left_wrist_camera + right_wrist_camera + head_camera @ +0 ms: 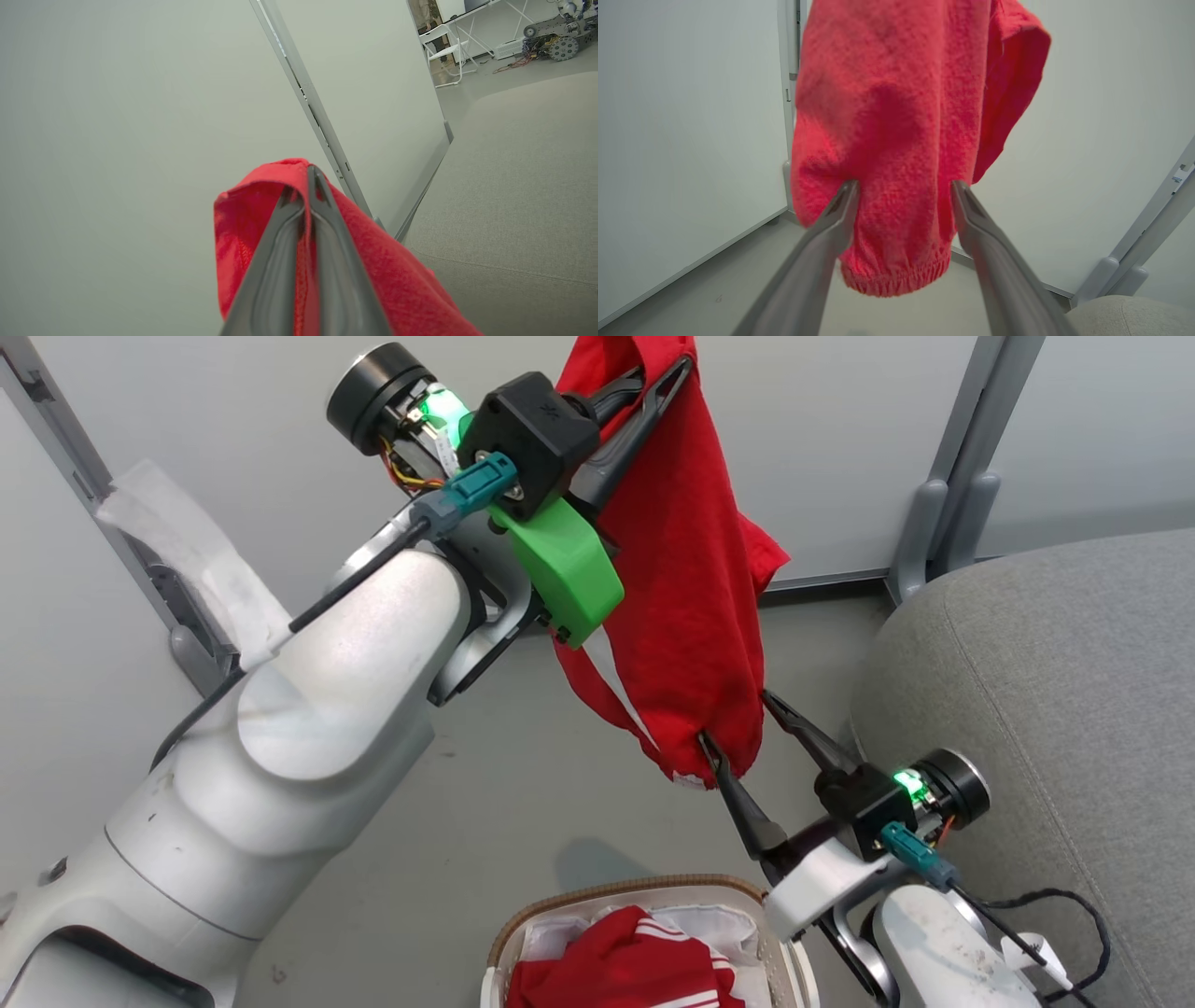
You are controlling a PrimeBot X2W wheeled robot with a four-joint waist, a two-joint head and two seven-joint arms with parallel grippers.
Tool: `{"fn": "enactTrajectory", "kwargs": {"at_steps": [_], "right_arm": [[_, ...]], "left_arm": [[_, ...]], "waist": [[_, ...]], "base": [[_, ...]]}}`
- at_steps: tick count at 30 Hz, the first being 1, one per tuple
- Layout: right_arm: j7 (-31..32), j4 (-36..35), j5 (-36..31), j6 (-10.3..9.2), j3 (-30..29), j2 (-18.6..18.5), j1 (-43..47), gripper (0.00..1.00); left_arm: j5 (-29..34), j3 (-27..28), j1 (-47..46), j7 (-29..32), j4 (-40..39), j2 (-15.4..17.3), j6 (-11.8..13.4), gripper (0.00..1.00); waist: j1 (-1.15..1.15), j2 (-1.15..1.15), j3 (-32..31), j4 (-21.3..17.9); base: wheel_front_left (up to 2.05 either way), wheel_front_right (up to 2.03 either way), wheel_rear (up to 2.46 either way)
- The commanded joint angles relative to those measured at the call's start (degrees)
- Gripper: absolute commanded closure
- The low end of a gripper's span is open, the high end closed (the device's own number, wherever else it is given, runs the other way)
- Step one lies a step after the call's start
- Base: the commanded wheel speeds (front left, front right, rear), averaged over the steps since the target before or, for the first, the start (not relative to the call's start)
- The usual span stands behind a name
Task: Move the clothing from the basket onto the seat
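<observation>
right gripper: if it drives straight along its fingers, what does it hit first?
Most likely the hanging red garment: its lower end lies between the fingers of the open right gripper. Exact depth is unclear.

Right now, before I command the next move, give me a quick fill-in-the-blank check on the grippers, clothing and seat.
The left gripper is ___ on the hanging red garment. On the right gripper, the jaws stand ___, one on each side of that garment's lower end. The basket holds ___ more red garment. The grey seat lies to the robot's ___.
Missing words: shut; open; one; right.
</observation>
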Motion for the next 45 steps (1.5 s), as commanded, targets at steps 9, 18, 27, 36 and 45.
{"fn": "enactTrajectory", "kwargs": {"at_steps": [9, 18, 27, 36, 45], "right_arm": [[-0.3, 4.9, -0.2, -0.06, 2.0, -0.2, -6.3, 0.0], [-0.3, 12.3, 2.9, -0.06, 4.2, -0.2, -10.7, 1.0], [-0.3, 13.3, 4.0, -0.06, 4.1, -0.2, -12.0, 1.0], [-0.3, 11.1, 3.4, -0.06, -0.2, -0.2, -11.9, 1.0], [-0.3, 7.9, 1.5, -0.06, -7.1, -0.2, -11.0, 1.0]], "left_arm": [[-1.4, -1.0, -1.7, -0.3, -1.6, -1.5, 0.1, 1.0], [-2.3, -1.4, -0.9, -0.6, -2.9, -2.1, 0.3, 1.0], [-4.5, -0.3, 2.4, -1.4, -1.5, -0.7, 1.4, 1.0], [-8.6, 1.7, 11.1, -5.7, 1.8, 1.5, 2.6, 0.65], [-10.0, 2.0, 22.6, -11.7, 5.9, 1.6, 4.6, 0.0]], "waist": [[0.0, 0.0, -0.1, 1.0], [0.0, 0.0, -0.1, 2.1], [0.0, 0.0, 0.1, 2.1], [0.0, 0.0, 0.4, 1.3], [0.0, 0.0, 0.3, 1.0]], "base": [[0.0, 0.0, 0.0], [0.0, 0.0, 0.0], [0.0, 0.0, 0.0], [0.0, 0.0, 0.0], [0.0, 0.0, 0.0]]}}
